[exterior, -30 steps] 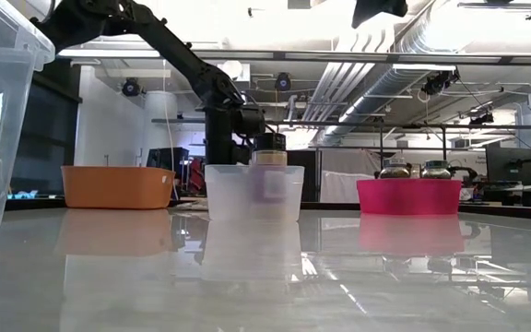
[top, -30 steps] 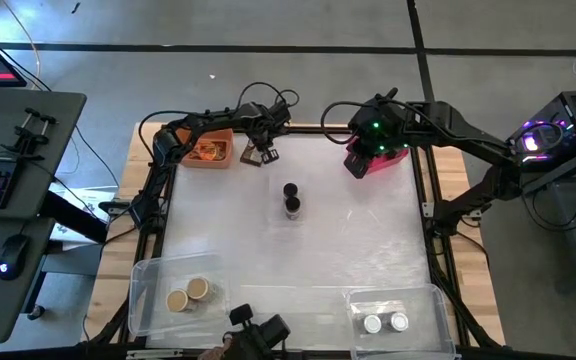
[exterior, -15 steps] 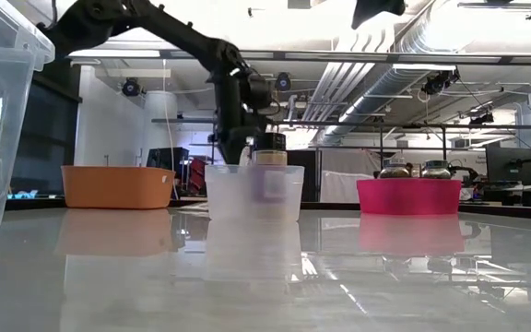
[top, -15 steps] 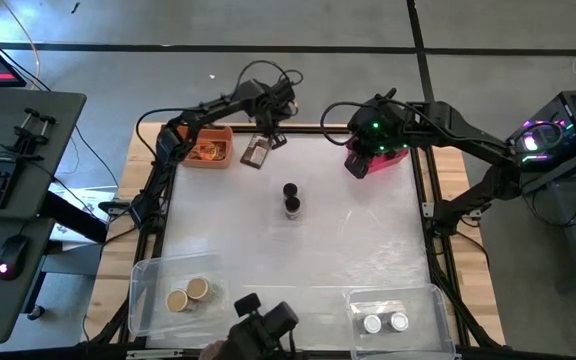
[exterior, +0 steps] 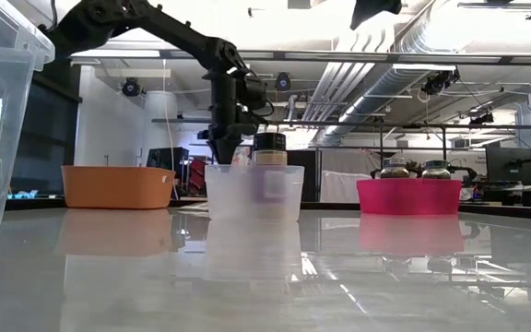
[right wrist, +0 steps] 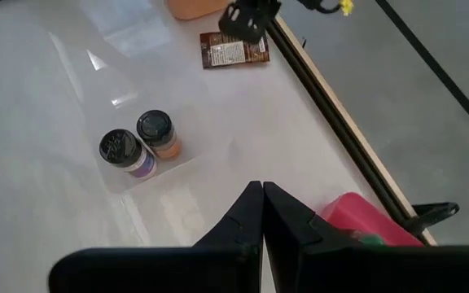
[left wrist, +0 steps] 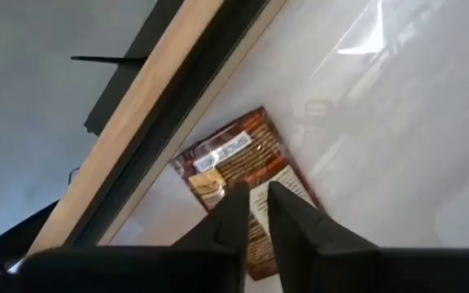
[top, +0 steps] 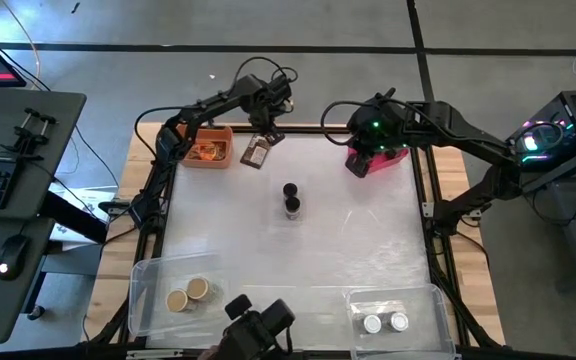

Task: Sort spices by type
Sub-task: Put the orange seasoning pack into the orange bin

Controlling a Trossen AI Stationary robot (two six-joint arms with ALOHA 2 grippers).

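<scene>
At upper left of the high view the orange bin [top: 208, 149] is waiting; just right of it the brown packet [top: 256, 152] is lying flat on the table, the left gripper [top: 265, 133] hanging above with fingers nearly pressed together, pinching nothing; it should be spreading and descending squarely onto an edge; at upper right the right gripper [top: 360, 162], fingers pressed together, is idling over the pink bin [top: 393, 157].

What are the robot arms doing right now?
Left gripper above brown packet, fingers nearly shut, empty. Right gripper shut, by pink bin. Nothing blocking.
</scene>
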